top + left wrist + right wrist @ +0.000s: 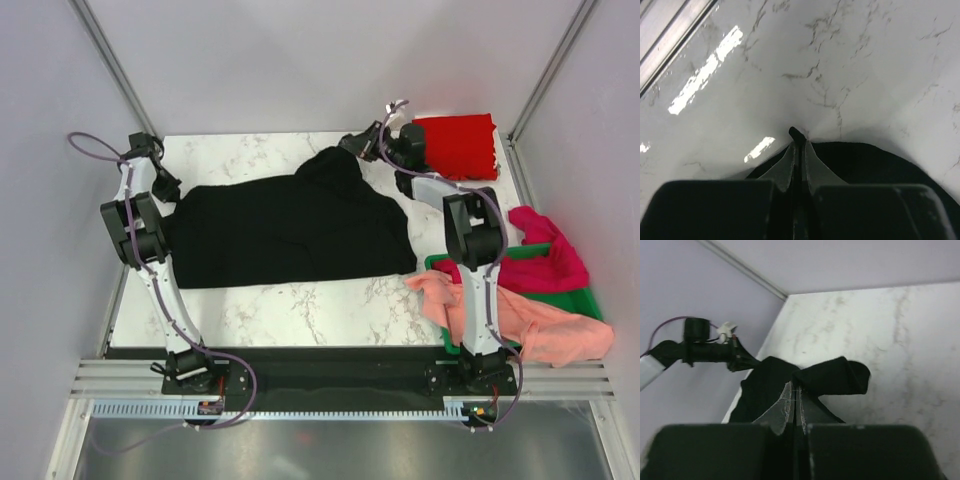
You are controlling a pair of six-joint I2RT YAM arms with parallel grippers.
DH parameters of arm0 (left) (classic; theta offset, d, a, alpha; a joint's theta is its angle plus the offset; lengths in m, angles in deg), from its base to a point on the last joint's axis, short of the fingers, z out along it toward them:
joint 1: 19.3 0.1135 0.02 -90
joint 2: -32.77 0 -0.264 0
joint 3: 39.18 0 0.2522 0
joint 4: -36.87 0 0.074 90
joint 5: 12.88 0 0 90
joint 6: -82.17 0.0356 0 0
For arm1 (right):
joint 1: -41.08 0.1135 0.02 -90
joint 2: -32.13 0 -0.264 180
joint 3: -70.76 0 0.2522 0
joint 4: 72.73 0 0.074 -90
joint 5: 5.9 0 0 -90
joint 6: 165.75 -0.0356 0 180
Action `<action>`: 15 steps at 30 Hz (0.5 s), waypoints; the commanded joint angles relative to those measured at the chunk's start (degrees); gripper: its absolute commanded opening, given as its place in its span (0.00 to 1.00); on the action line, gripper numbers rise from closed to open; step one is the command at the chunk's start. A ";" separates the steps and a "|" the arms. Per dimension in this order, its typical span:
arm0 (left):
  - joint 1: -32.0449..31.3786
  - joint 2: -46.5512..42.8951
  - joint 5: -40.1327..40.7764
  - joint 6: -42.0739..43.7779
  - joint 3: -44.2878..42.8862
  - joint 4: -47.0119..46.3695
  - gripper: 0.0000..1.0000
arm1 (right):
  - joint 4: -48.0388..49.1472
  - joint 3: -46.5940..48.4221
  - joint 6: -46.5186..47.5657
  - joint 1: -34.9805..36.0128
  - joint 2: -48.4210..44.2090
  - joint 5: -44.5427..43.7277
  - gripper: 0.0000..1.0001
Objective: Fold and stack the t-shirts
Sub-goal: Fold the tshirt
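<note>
The black t-shirt [290,230] lies spread across the marble table [300,300]. My left gripper [168,188] is shut on its far left edge; a nub of black cloth [795,134] pokes out between the pinched fingertips. My right gripper [352,148] is shut on the shirt's far right part, lifting a fold of black cloth [832,377] off the table. A folded bright red t-shirt [458,145] rests at the back right corner. The magenta t-shirt [545,262] and salmon-pink t-shirt [530,325] hang over the bin.
A green bin [570,298] stands at the table's front right corner, beside the right arm's base. Grey walls close in on the left, back and right. A metal rail [670,45] runs along the table's left edge.
</note>
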 commanded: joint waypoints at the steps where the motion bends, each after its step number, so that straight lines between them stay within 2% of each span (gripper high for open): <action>1: 0.31 -6.91 -2.10 -0.06 3.59 1.81 0.02 | 3.81 -6.24 5.53 0.88 -12.18 5.52 0.00; 4: 0.83 -10.42 -4.30 -0.32 9.46 0.58 0.02 | -0.57 -13.81 9.39 2.01 -19.82 6.41 0.00; 5: 0.92 -11.31 -4.74 -0.76 10.88 -0.03 0.02 | -6.42 -16.70 13.93 2.54 -21.93 5.54 0.00; 8: 1.27 -14.47 -5.80 -1.02 15.98 -1.97 0.02 | -14.71 -22.58 20.46 4.39 -29.58 2.28 0.00; 15: 2.77 -18.35 -7.91 -0.76 21.27 -5.75 0.02 | -19.13 -38.33 25.48 7.29 -44.87 -3.34 0.00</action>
